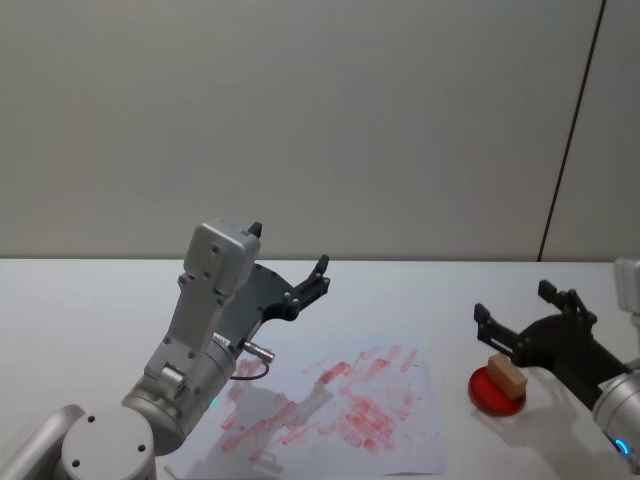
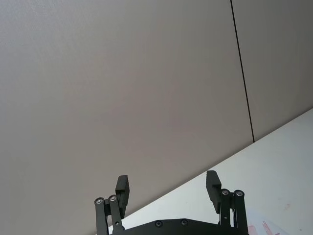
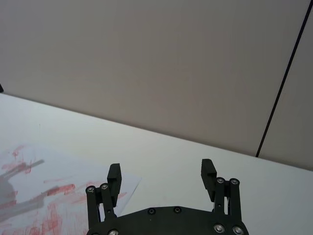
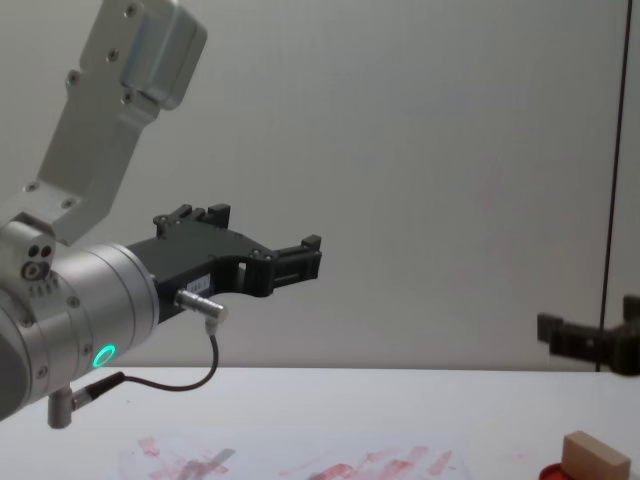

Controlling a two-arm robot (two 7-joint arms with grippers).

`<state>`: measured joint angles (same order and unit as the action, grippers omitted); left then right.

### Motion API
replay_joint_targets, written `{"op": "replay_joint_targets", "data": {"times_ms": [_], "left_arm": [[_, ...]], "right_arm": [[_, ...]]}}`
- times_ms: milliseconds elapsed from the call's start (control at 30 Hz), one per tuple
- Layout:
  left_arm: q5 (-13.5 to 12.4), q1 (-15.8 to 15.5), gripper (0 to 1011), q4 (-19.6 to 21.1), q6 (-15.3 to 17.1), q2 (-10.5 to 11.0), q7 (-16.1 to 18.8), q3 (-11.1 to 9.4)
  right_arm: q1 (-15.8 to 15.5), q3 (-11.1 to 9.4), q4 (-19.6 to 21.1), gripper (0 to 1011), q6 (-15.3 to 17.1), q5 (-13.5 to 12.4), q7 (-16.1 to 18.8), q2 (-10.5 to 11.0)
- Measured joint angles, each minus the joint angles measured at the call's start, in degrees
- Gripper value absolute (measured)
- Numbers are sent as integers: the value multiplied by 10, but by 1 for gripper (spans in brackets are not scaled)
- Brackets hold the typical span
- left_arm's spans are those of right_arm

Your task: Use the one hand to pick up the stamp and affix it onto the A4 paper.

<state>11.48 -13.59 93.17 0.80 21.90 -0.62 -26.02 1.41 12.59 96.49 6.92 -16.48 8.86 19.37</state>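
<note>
The stamp (image 1: 507,375), a small tan wooden block, stands on a flat red disc (image 1: 484,393) at the right of the table, and shows low in the chest view as stamp (image 4: 595,455). My right gripper (image 1: 512,300) hovers open just above and beyond it, touching nothing; its fingers (image 3: 115,176) are spread with nothing between them. The A4 paper (image 1: 340,410), white with smeared red ink, lies flat in the middle. My left gripper (image 1: 290,250) is raised over the paper's far left corner, open and empty, seen from the side as left gripper (image 4: 265,235).
The white table (image 1: 80,300) runs back to a plain grey wall. A thin cable (image 4: 190,385) loops under the left wrist. Bare table lies left of the paper and between the paper and the red disc.
</note>
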Motion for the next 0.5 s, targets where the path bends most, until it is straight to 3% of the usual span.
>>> {"op": "replay_joint_targets", "data": {"times_ms": [500], "left_arm": [[0,0,1002,0,0,0,0,0]], "right_arm": [[0,-4,-38,1001,26,5,46,13]]}}
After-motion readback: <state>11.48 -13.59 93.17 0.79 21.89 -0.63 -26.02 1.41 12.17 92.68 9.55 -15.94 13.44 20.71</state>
